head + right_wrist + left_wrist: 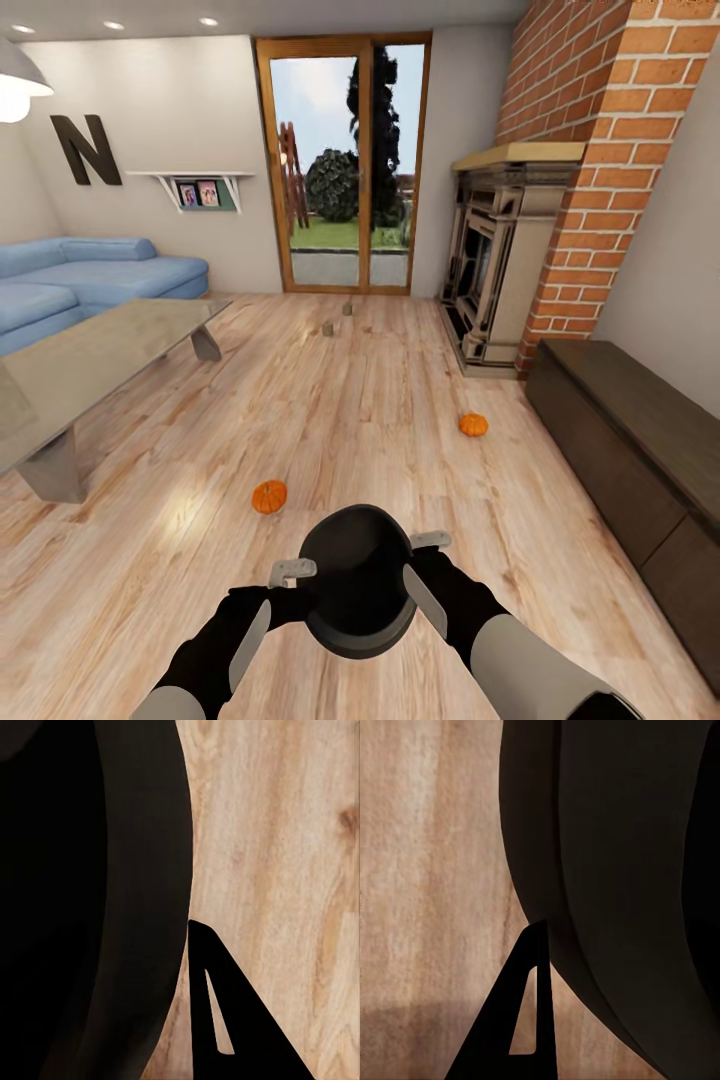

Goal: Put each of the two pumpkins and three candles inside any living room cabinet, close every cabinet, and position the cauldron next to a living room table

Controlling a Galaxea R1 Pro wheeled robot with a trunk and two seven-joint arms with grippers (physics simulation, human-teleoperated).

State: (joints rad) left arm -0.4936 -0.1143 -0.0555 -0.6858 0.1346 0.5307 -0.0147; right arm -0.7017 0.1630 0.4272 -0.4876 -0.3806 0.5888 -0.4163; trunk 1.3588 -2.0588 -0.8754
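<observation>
A black cauldron [357, 580] hangs just above the wooden floor in front of me, held from both sides. My left gripper [296, 574] and my right gripper [428, 544] are each shut on its rim. In each wrist view one dark finger [521, 1020] [225, 1020] lies outside the cauldron wall [615, 870] [97, 907]. One pumpkin [269, 496] lies on the floor just ahead, another pumpkin [473, 424] nearer the cabinet [620, 440]. Two candles [327, 328] [347, 308] stand far off by the glass door. The table [90, 360] is at the left.
A stone-coloured fireplace [497, 270] in a brick chimney stands beyond the cabinet, whose fronts look shut. A blue sofa [90, 275] sits behind the table. Open wooden floor [360, 400] stretches between the table and the cabinet.
</observation>
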